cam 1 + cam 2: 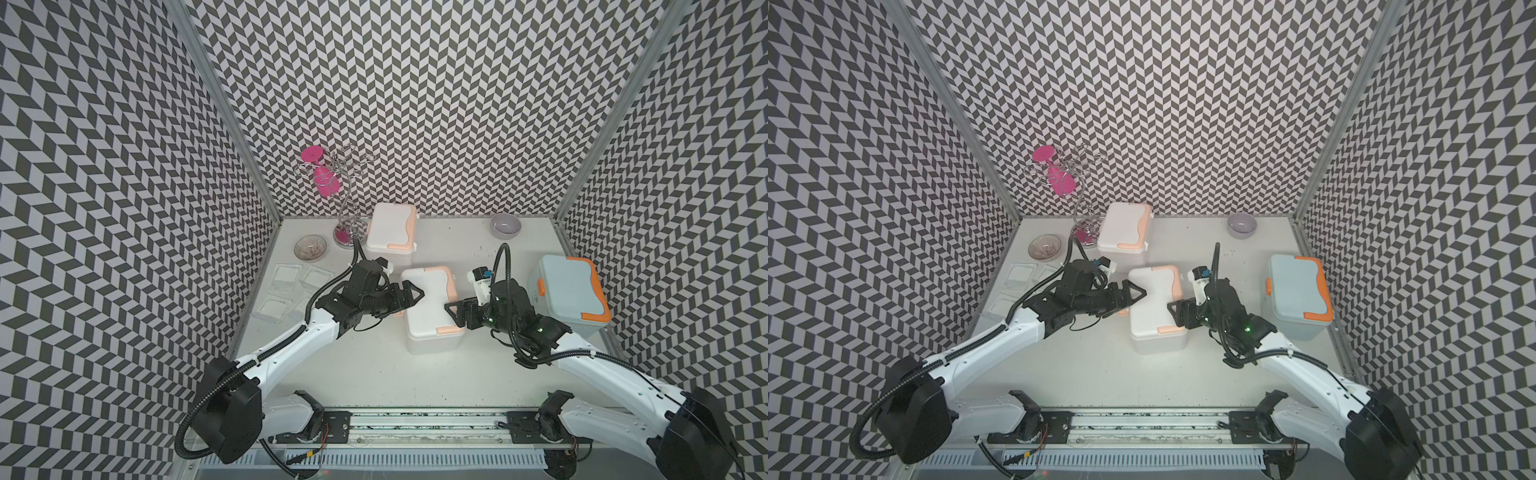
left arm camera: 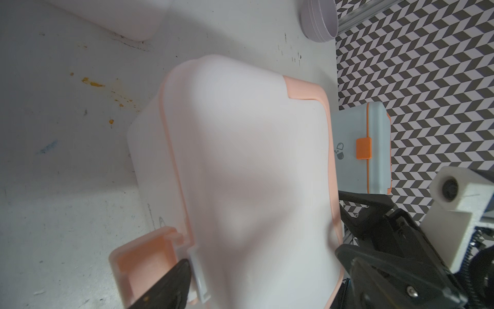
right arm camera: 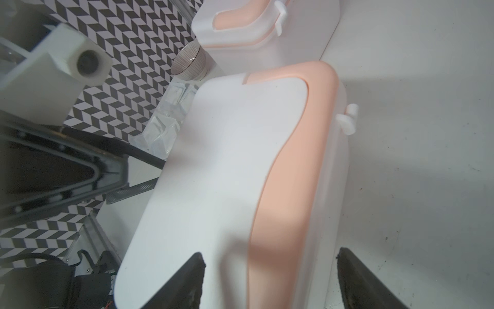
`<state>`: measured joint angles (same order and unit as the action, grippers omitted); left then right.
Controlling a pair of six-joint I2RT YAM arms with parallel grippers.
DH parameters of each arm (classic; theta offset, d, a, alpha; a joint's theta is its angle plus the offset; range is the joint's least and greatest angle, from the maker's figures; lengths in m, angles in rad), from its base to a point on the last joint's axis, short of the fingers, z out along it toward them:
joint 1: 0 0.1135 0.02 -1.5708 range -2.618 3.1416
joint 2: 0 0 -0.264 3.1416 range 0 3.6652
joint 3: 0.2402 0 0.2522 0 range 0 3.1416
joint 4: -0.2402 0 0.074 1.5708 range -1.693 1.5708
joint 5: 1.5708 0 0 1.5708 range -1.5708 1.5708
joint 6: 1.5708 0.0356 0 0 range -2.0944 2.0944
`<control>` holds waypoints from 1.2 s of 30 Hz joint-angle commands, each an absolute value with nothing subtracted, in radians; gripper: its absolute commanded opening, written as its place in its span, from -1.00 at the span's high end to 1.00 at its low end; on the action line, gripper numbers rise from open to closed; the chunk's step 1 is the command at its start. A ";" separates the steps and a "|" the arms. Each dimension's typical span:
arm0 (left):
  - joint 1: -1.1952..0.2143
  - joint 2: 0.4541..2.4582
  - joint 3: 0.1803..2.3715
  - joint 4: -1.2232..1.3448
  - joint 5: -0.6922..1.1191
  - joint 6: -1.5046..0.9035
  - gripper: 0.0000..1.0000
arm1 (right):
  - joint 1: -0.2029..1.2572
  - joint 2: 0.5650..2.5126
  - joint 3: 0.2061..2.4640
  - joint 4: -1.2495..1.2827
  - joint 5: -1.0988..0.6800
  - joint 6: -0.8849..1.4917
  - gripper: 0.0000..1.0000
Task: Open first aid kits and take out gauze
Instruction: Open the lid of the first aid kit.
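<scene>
1. The middle white plastic first aid case with peach trim [image 1: 430, 307] is seen at the table's centre, lid down, with its left peach latch [image 2: 144, 256] swung outward.
2. The left gripper [image 1: 411, 302] is held at that latch with fingers apart; one fingertip [image 2: 165, 283] lies just beside it.
3. The right gripper [image 3: 270, 252] is spread apart across the case's right, peach-trimmed edge.
4. The flat clear-wrapped white gauze pads [image 1: 286, 277] are laid along the table's left edge, well apart from both grippers.

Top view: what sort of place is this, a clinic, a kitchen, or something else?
Probably a robot test cell. Chevron-patterned walls box in a white table, a left arm and right arm are mounted on a rail at its front, and the props are unrelated: a blue kit, a pink glass.
</scene>
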<state>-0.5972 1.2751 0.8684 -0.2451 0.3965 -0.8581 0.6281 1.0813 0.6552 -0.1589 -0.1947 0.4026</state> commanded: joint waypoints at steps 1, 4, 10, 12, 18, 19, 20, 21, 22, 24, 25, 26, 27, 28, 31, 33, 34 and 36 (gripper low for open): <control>-0.597 1.293 0.887 -0.243 0.435 -0.875 -0.88 | 0.635 1.107 0.663 -0.102 -0.289 0.383 -0.52; -0.592 1.284 0.880 -0.215 0.480 -0.893 -0.88 | 0.635 1.118 0.661 -0.092 -0.302 0.391 -0.52; -0.575 1.233 0.851 -0.131 0.565 -0.948 -0.88 | 0.635 1.127 0.658 -0.068 -0.324 0.415 -0.52; -0.563 1.214 0.841 -0.105 0.594 -0.964 -0.88 | 0.635 1.130 0.659 -0.063 -0.331 0.427 -0.52; -0.544 1.174 0.827 -0.068 0.637 -0.994 -0.88 | 0.635 1.122 0.667 -0.038 -0.359 0.476 -0.58; -0.545 1.171 0.827 -0.060 0.644 -0.998 -0.88 | 0.635 1.121 0.667 -0.023 -0.371 0.488 -0.58; -0.545 1.168 0.826 -0.049 0.655 -1.005 -0.88 | 0.634 1.122 0.665 0.001 -0.389 0.503 -0.58; -0.545 1.166 0.825 -0.036 0.665 -1.012 -0.88 | 0.635 1.127 0.664 0.031 -0.409 0.520 -0.58; -0.545 1.164 0.824 -0.029 0.669 -1.015 -0.88 | 0.635 1.137 0.667 0.048 -0.425 0.531 -0.58; -0.545 1.160 0.830 -0.028 0.667 -1.016 -0.88 | 0.635 1.158 0.684 0.035 -0.432 0.538 -0.58; -0.544 1.161 0.831 -0.028 0.667 -1.015 -0.88 | 0.634 1.164 0.695 0.011 -0.413 0.536 -0.58; -0.544 1.160 0.834 -0.029 0.667 -1.016 -0.88 | 0.634 1.162 0.703 -0.016 -0.368 0.533 -0.59; -0.545 1.161 0.839 -0.029 0.667 -1.017 -0.88 | 0.632 1.150 0.708 -0.051 -0.301 0.535 -0.61; -0.545 1.164 0.844 -0.029 0.667 -1.017 -0.88 | 0.628 1.131 0.710 -0.080 -0.241 0.548 -0.63; -0.545 1.175 0.869 -0.029 0.667 -1.018 -0.88 | 0.623 1.043 0.707 -0.136 -0.068 0.556 -0.76; -0.550 1.183 0.891 -0.026 0.667 -1.019 -0.88 | 0.623 0.968 0.683 -0.116 -0.026 0.548 -0.86; -0.552 1.188 0.903 -0.026 0.667 -1.019 -0.88 | 0.623 0.943 0.680 -0.120 -0.015 0.543 -0.90; -0.561 1.202 0.929 -0.026 0.665 -1.020 -0.88 | 0.623 0.908 0.693 -0.149 0.004 0.532 -0.99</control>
<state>-0.5488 1.1934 0.8700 -0.0906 0.6342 -1.0126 0.6193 0.9588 0.6815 -0.1501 -0.0887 0.5419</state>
